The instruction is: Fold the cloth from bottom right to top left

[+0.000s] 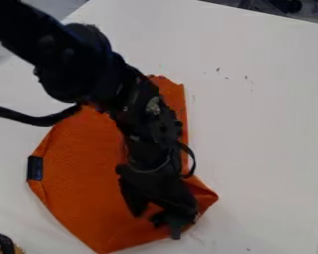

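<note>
Diagonally slanted, an orange woven cloth [89,178] with a small black patch [34,168] on its left edge lies on a white, flat tabletop [268,109], left of centre and reaching towards the near edge. Its long axis runs from near the middle of the tabletop down to a point at the near left, leaning slightly leftward as it descends. My black two-finger gripper [155,225] hangs over the lower right part of the cloth, beneath my black jointed arm [138,119], which enters from the upper left. I hold my fingers apart, with orange fabric visible between them; no fabric appears pinched, though whether either tip presses on the cloth I cannot tell.

Principal relation: the lower right corner [211,197] of the cloth lies just to the right of my gripper and slightly up from it, while the broad body of the cloth extends to the left and upward. A raised crease runs inward from that corner. The required fold therefore appears to lead from this corner across the body, up and left, along the line of my own arm. I judge the task to be at the grasping step: my grip must first close on fabric beside the corner, catching one layer without pushing the crease away.
</note>
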Motion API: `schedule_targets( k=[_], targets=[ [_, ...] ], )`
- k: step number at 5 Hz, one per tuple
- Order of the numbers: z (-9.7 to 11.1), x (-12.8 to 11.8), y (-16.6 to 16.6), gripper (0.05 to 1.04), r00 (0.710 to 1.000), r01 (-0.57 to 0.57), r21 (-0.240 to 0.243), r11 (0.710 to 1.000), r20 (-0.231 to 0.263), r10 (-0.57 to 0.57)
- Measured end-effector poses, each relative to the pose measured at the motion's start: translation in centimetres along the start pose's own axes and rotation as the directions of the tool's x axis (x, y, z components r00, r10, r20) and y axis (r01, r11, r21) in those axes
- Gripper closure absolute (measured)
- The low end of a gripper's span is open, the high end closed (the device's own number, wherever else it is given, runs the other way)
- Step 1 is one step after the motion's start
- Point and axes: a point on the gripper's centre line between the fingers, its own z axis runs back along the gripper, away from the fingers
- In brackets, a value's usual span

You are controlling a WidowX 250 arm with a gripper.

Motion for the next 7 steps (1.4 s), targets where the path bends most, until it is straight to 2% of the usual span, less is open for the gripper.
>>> schedule_targets(
  k=[2,3,4,5,6,7],
  targets=[
    [0.3,0.1,0.4,0.725,1.0,0.008,0.026,1.0,-0.021,-0.007],
    [0.6,0.3,0.3,0.925,0.999,0.015,0.05,0.999,-0.045,-0.013],
    [2.0,1.2,0.3,1.01,0.997,0.005,0.096,0.995,-0.073,0.002],
    [4.2,2.3,1.5,1.02,0.993,0.05,0.147,0.988,-0.117,-0.033],
    [6.3,4.1,5.1,1.021,0.987,0.126,0.165,0.978,-0.125,-0.106],
    [6.1,5.5,9.8,1.021,0.971,0.228,0.138,0.964,-0.108,-0.214]
  ],
)
